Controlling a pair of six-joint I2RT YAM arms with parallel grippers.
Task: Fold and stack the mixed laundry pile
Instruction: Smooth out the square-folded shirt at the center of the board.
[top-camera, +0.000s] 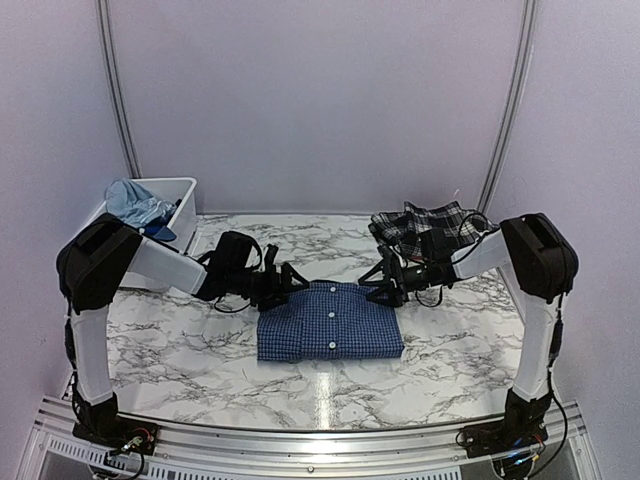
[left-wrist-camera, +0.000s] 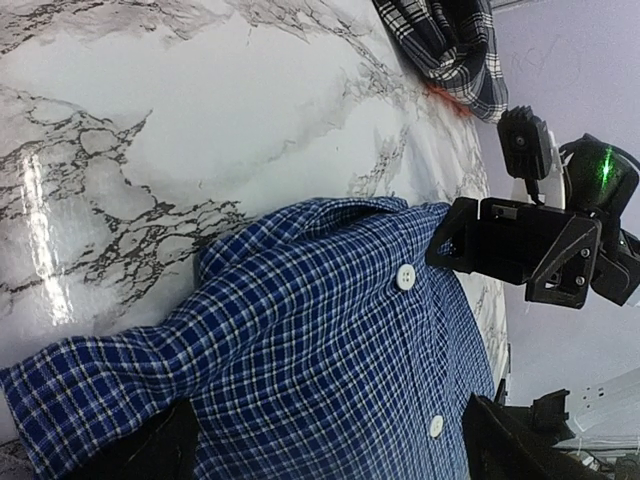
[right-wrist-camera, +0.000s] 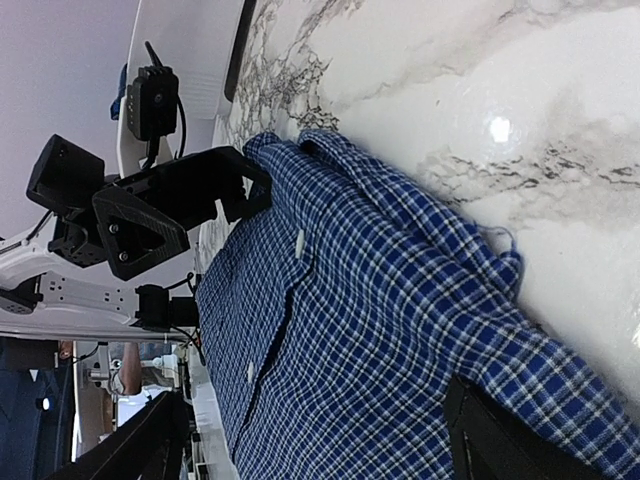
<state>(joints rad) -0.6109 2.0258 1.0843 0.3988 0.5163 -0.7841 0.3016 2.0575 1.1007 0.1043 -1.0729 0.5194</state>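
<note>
I find the navy small-check button shirt (top-camera: 330, 320) lying folded into a rectangle at the middle of the marble-patterned surface (top-camera: 180, 340), placket up, its white buttons (left-wrist-camera: 405, 277) in a line down the centre and its collar at the far edge. The left end effector (top-camera: 285, 283) sits low at the shirt's far left corner and the right end effector (top-camera: 378, 285) at the far right corner, and they face each other across the collar edge. In the left wrist view the two dark fingers (left-wrist-camera: 150, 450) stand wide apart at the bottom corners of the frame. The checked cloth spreads between them and nothing is pinched. The right wrist view reads the same: jaws spread wide, the shirt's rumpled corner lying between them, no grip that I can see. Whether any fingertip actually touches the cloth, I cannot tell. The collar edge is slightly raised and creased, and the rest of the shirt lies flat. The black-and-white plaid piece (top-camera: 430, 222) lies crumpled at the far right of the surface, behind the right arm and well apart from the shirt. The white plastic bin (top-camera: 190, 215) stands at the far left, with a light blue garment (top-camera: 135, 203) bunched inside it and a royal blue garment (top-camera: 160, 232) showing at its near wall.
</note>
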